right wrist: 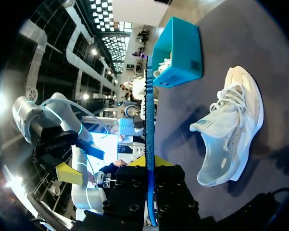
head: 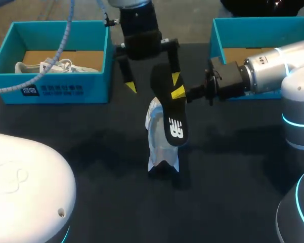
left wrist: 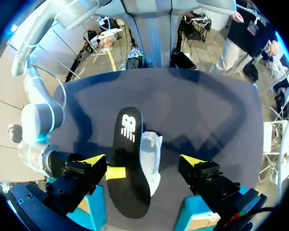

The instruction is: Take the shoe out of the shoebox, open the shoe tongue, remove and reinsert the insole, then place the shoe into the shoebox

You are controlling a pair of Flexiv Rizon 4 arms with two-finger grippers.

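A black insole [head: 174,126] with a white logo hangs tilted above the table, its side edge pinched near the middle by my right gripper [head: 178,92], which is shut on it. In the right wrist view the insole [right wrist: 149,120] shows edge-on between the right gripper's [right wrist: 149,163] fingers. Under it a white shoe [head: 159,144] lies on the dark table, also seen as the shoe [right wrist: 231,130] and the shoe [left wrist: 153,154]. My left gripper [head: 153,82] hovers open above, its fingers straddling the insole [left wrist: 130,163] without touching it.
A teal shoebox [head: 50,88] at the back left holds another white shoe [head: 50,67]. A second teal shoebox [head: 217,35] stands at the back right, behind my right arm. A white robot housing [head: 25,187] fills the near left corner.
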